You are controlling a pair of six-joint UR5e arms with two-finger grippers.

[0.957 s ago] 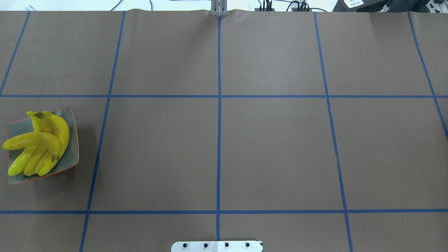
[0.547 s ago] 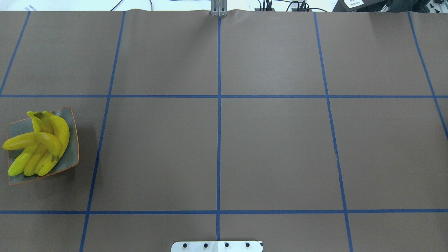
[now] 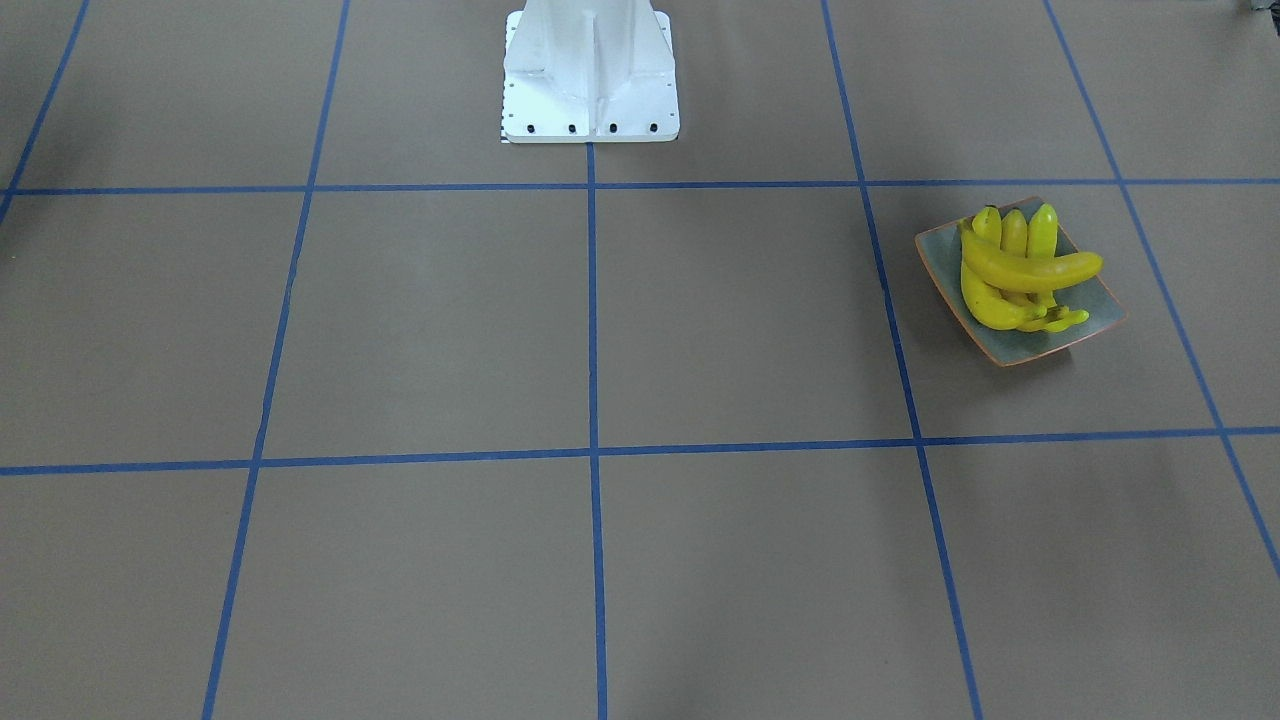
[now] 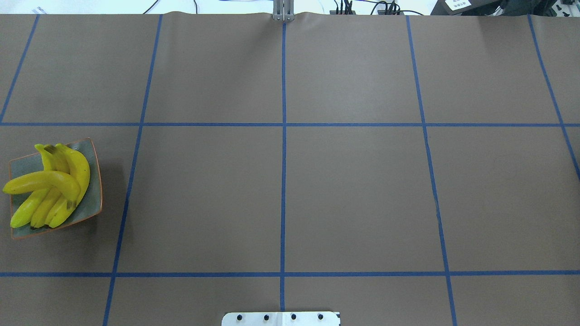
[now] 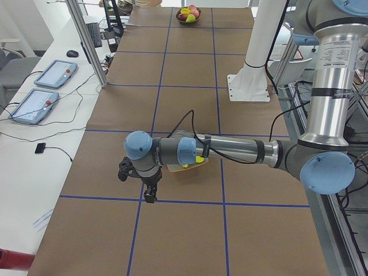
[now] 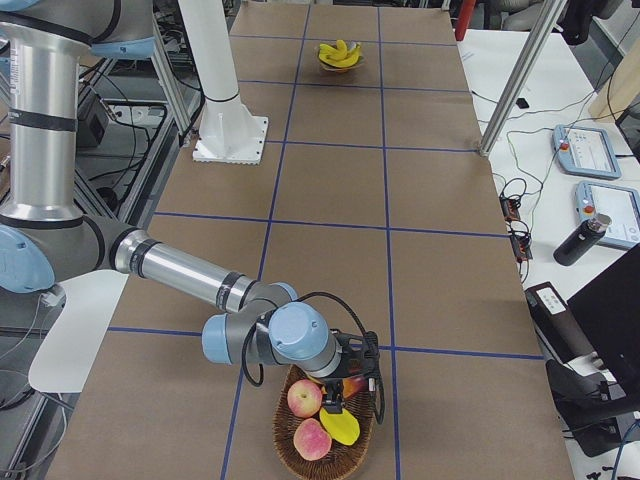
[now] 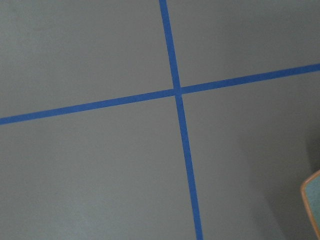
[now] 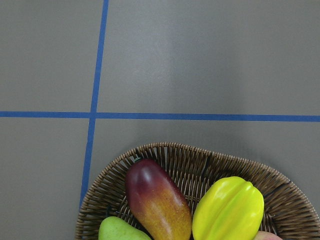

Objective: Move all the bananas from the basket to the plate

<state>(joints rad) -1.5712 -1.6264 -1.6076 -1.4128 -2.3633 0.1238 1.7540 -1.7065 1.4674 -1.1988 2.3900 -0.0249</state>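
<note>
All four bananas [image 4: 50,188] lie piled on the plate [image 4: 92,203], at the table's [image 4: 281,190] 9 o'clock edge in the overhead view. My left fingers [image 5: 150,196] hang near that plate, and my right fingers [image 6: 334,399] hang over the basket [image 8: 200,156]. I cannot tell whether either pair is released or clenched.

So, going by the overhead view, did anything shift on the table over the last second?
Nothing visibly changed. The bananas lie piled on the plate at the left edge of the overhead view, in the same spot and the same arrangement as in both earlier pictures.
</note>
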